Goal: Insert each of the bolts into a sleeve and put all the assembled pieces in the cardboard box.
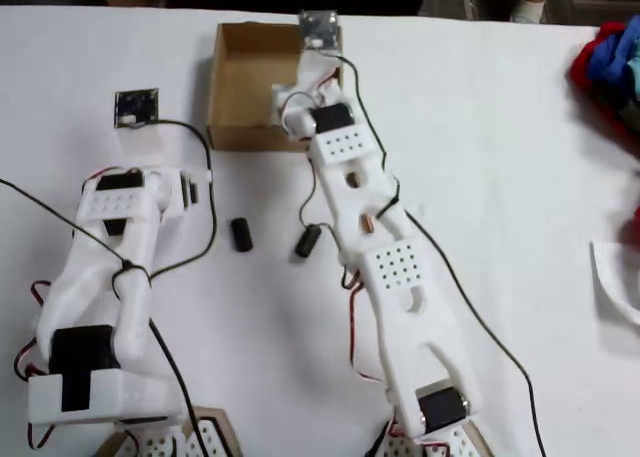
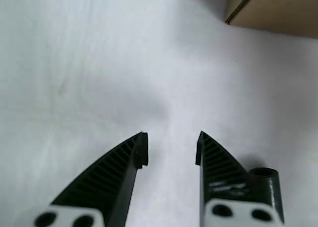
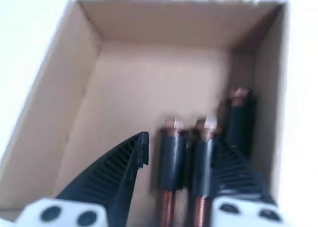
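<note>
The right gripper (image 3: 181,142) hangs spread open inside the brown cardboard box (image 3: 59,113), which holds three black sleeves with copper bolts through them (image 3: 171,157) (one between its fingers, the others by one finger). The left gripper (image 2: 172,137), likewise spread and empty, hovers over the white table (image 2: 99,63), with a bare black cylindrical sleeve (image 2: 266,180) just beside one finger.

Box (image 1: 228,87) open-topped, at far side of table (image 1: 480,127). Right arm (image 1: 385,257) stretched diagonally from near edge, wrist end over box's right part. Left arm (image 1: 110,247) folded at left, short of box. Black sleeve (image 1: 241,234) on table between arms. Second sleeve (image 1: 308,241) tilted, just beside right arm. Coloured cloth (image 1: 605,57) at right edge.
</note>
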You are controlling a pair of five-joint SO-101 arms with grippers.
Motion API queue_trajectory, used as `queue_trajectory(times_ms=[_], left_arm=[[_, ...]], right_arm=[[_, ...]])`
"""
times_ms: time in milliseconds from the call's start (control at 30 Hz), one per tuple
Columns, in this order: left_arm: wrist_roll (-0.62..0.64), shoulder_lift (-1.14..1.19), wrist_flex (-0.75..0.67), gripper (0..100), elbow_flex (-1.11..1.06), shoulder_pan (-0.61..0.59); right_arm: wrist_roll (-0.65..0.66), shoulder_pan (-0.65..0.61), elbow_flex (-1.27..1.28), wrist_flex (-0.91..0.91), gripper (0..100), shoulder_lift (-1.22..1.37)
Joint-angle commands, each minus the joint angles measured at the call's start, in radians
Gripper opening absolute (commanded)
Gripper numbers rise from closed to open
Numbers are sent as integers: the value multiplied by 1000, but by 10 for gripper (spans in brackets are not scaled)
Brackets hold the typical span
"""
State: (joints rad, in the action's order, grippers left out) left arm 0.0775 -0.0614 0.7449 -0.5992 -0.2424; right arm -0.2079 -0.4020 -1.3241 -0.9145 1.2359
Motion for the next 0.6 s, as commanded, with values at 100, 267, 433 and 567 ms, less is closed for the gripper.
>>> queue_trajectory(times_ms=[100,267,433,567], left_arm=[[6,-3,-11,173,15,5],[6,-3,-11,173,15,5],[6,-3,-9,173,15,5],[6,-3,-15,173,-1,5]], right_arm=[[11,77,-172,-225,58,-97],[11,91,-261,-536,21,-130],[157,53,-345,-862,43,-173],[377,39,-229,-860,71,-260]])
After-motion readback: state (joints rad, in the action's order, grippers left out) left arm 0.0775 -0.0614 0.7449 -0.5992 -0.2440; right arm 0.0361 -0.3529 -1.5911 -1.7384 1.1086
